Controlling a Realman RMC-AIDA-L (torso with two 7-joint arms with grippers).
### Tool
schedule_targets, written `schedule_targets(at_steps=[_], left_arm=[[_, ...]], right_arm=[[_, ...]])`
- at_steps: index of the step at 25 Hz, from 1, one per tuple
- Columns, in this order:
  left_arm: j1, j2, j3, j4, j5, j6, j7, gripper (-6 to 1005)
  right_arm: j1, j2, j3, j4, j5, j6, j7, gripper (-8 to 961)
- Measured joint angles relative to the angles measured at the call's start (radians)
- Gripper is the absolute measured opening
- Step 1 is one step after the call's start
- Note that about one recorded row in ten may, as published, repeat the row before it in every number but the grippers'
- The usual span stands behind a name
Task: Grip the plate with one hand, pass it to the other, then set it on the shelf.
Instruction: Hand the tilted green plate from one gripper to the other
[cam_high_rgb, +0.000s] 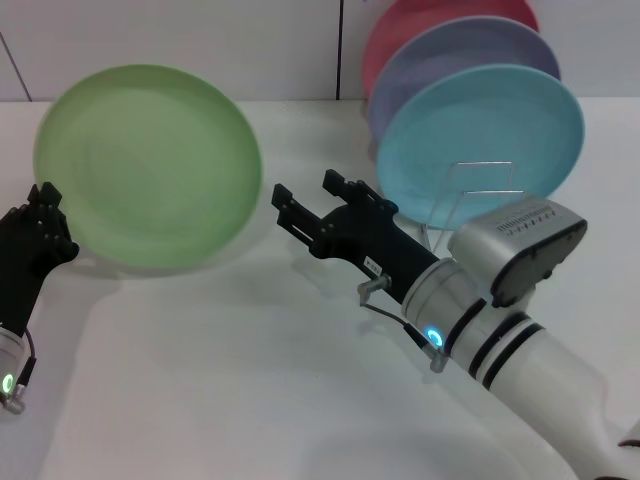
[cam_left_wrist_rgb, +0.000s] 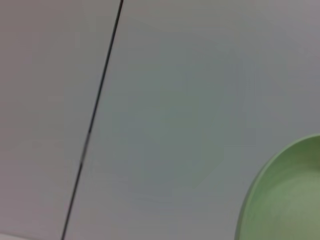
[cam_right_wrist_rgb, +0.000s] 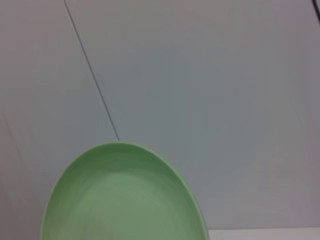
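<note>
No readable writing. Plate (cam_high_rgb: 148, 165) upright on edge, left gripper (cam_high_rgb: 40, 225) at its left rim, grip unclear. Right gripper (cam_high_rgb: 308, 212) just right of plate, fingers spread, empty. Shelf (cam_high_rgb: 470, 200) beyond.

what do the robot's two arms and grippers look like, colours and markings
The right gripper is matte black with blocky jaws, on a silver-white arm banded with black rings, a glowing cyan ring light and a thin grey cable; a grey camera housing sits on the wrist. The left gripper is black too, its white wrist bearing a green light and a dark cable.
</note>
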Motion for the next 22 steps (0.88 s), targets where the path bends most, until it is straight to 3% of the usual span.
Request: schedule_targets(at_steps=[13, 22], left_arm=[[0.0, 0.0, -0.148, -0.043, 0.012, 0.063, 0.099, 74], [0.008, 0.0, -0.164, -0.058, 0.013, 0.046, 0.103, 77]], right_arm=[[0.049, -0.004, 0.022, -0.017, -0.002, 0.06, -0.006, 747], [0.075, -0.006, 0.046, -0.033, -0.007, 0.097, -0.009, 746]])
